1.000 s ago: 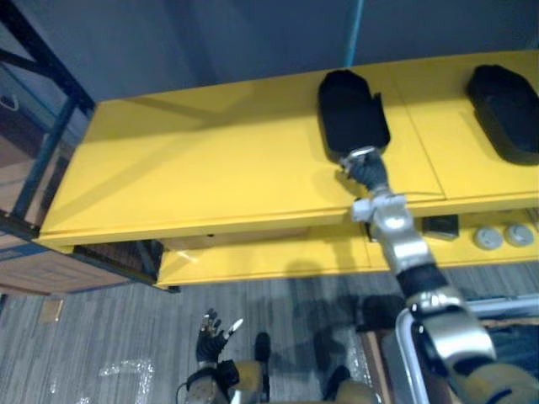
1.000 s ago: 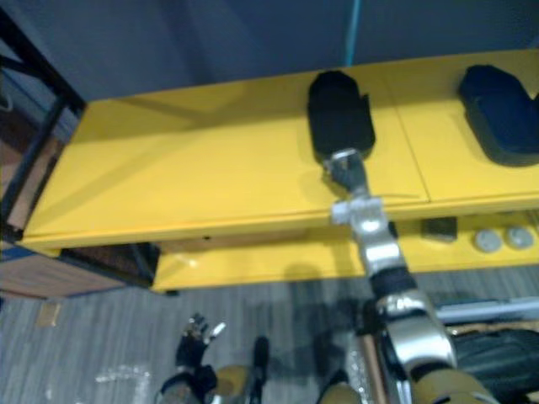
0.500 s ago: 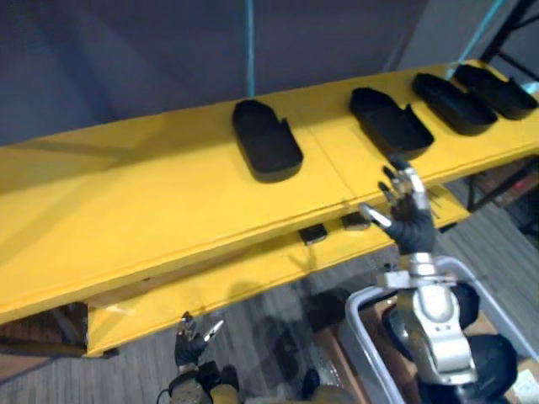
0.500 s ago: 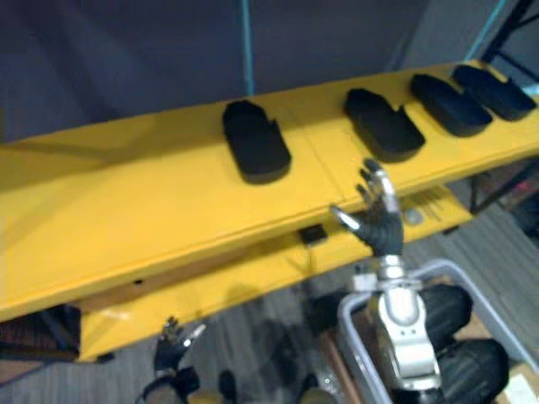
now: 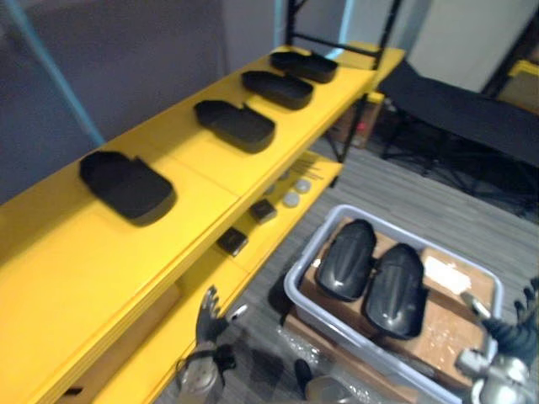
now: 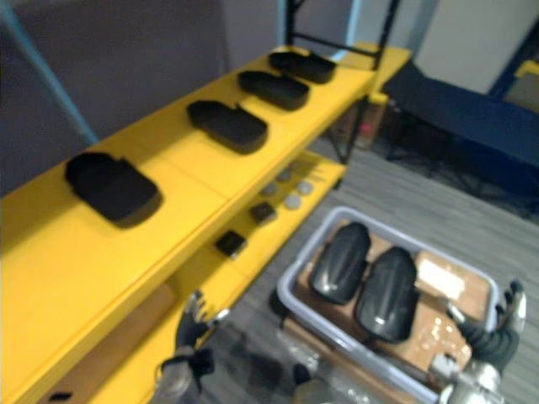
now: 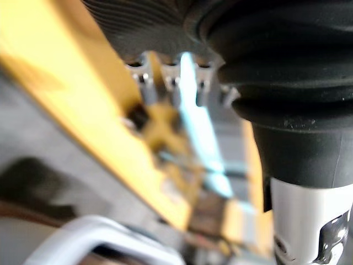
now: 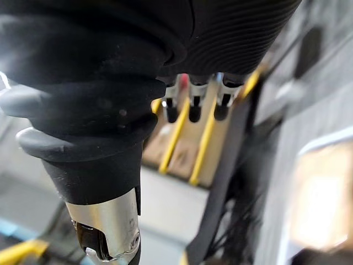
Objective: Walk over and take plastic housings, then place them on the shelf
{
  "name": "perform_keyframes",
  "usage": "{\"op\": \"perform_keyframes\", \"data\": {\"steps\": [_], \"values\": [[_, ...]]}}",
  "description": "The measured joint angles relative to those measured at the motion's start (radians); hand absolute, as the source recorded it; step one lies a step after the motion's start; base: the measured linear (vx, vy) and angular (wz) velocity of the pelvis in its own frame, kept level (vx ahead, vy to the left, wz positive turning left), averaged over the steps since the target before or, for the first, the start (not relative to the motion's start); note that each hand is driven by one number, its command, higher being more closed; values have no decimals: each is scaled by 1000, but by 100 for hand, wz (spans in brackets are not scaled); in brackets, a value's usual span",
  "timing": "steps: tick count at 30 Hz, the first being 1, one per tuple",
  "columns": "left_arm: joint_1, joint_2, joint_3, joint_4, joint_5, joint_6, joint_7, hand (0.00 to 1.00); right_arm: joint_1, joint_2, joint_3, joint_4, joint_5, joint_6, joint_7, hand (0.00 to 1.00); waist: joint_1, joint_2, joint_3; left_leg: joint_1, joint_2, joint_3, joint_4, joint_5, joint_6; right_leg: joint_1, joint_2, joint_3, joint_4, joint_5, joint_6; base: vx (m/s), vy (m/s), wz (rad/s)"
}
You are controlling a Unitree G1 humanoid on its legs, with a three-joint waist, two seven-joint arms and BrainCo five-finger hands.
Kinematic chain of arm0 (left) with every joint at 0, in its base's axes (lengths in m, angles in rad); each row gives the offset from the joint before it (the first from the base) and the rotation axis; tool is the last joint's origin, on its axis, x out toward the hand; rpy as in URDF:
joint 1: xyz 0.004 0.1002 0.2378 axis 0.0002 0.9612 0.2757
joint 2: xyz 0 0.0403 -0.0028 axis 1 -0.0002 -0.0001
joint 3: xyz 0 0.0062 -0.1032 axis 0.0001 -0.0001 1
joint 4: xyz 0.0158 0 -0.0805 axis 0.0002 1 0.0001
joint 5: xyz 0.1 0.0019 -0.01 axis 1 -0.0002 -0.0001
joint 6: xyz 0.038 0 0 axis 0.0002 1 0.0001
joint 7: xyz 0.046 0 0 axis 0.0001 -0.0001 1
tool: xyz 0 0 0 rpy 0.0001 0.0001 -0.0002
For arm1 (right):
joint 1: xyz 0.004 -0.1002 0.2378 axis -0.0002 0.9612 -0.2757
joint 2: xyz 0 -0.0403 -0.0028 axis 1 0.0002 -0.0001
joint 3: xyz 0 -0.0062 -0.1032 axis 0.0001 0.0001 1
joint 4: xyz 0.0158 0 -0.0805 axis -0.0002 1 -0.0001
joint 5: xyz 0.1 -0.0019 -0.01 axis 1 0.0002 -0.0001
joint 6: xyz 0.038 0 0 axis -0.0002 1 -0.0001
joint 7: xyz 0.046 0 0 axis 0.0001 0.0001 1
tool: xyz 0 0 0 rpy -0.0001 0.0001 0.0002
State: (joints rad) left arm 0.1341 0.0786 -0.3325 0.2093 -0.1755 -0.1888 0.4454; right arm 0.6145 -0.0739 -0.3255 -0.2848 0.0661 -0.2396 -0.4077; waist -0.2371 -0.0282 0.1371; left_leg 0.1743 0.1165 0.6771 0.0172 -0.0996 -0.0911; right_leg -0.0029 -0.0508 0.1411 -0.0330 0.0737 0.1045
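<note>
Several black plastic housings lie in a row on the yellow shelf's [image 5: 76,269] top board: the nearest housing [image 5: 126,185], another housing [image 5: 236,124], and more behind it. A grey bin [image 5: 318,246] on the floor holds two glossy black housings [image 5: 345,259] [image 5: 394,289] side by side on cardboard. My right hand [image 5: 509,332] is beside the bin's right end, fingers spread and holding nothing. My left hand [image 5: 210,316] hangs low by the shelf's lower board, open and holding nothing, its fingers [image 7: 165,83] straight in the left wrist view.
The lower shelf board carries small black blocks [image 5: 232,242] and round grey discs [image 5: 290,198]. Black shelf uprights [image 5: 290,17] stand at the far end. A dark low platform [image 5: 472,109] lies beyond the bin on grey carpet.
The camera has swung right, bringing the bin into view. My right hand has left the housing on the shelf top and moved across beside the bin.
</note>
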Motion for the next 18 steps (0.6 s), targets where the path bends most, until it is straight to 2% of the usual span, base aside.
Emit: {"op": "perform_keyframes", "data": {"steps": [2,3,4,5,6,7,9,10,11,12,14,16,18], "values": [[-17,-21,6,-16,5,2,28,0,-13,-2,44,1,-3,-15,14,0,7,1,-1,-27,13,-44,93,-29,6,-9,8,6,10,1,-2,-74,-56,-6],[-12,-19,13,-24,13,3,39,0,-26,-4,66,4,-3,-21,19,0,15,-3,1,-50,27,-96,152,-49,31,-13,11,21,19,1,-3,-83,-52,-54],[13,-17,41,-49,27,15,60,0,-74,-21,117,12,-4,-32,34,0,48,-2,3,-102,42,-244,270,-92,77,-24,24,65,34,3,-6,-70,4,-95],[45,-17,62,-72,27,19,76,0,-114,-43,147,25,-6,-40,43,0,76,11,6,-138,50,-353,350,-125,85,-33,36,102,43,4,-8,-90,90,-122],[88,-18,90,-97,26,24,91,0,-172,-73,176,45,-14,-41,47,0,103,29,18,-166,54,-471,421,-157,67,-32,55,132,45,7,-7,-103,167,-90],[121,-16,116,-114,26,29,94,0,-220,-99,192,75,-23,-41,45,0,114,51,15,-176,51,-534,442,-183,46,-40,65,139,49,9,-3,-105,173,-50],[151,-16,166,-123,26,31,94,0,-280,-119,213,107,-21,-38,34,0,124,70,14,-177,48,-537,381,-230,35,-81,67,132,54,10,0,-159,156,3],[146,-8,196,-118,25,31,93,0,-323,-114,229,117,-22,-30,24,0,144,53,25,-196,36,-531,349,-231,10,-117,54,132,56,18,10,-185,124,10],[145,-7,208,-118,26,28,92,0,-341,-113,241,117,-23,-22,17,0,156,44,31,-205,21,-530,339,-222,14,-132,37,124,54,24,14,-200,90,6],[148,3,218,-118,26,23,91,0,-365,-113,250,119,-23,-15,13,0,174,22,46,-229,0,-532,339,-211,23,-147,7,104,46,40,21,-142,68,5],[169,-2,222,-118,28,15,91,0,-383,-111,253,123,-22,-5,11,0,187,6,57,-245,-19,-532,343,-200,24,-155,-12,99,37,54,16,-113,114,13],[192,-11,222,-118,28,11,89,0,-388,-111,253,136,-22,1,11,0,192,5,57,-245,-25,-533,348,-200,25,-152,-21,91,38,58,22,-23,89,7],[189,-14,223,-121,37,-18,90,0,-398,-111,263,148,-20,5,13,0,193,10,61,-267,-23,-540,368,-209,30,-162,-21,80,38,58,22,6,64,7]]}}
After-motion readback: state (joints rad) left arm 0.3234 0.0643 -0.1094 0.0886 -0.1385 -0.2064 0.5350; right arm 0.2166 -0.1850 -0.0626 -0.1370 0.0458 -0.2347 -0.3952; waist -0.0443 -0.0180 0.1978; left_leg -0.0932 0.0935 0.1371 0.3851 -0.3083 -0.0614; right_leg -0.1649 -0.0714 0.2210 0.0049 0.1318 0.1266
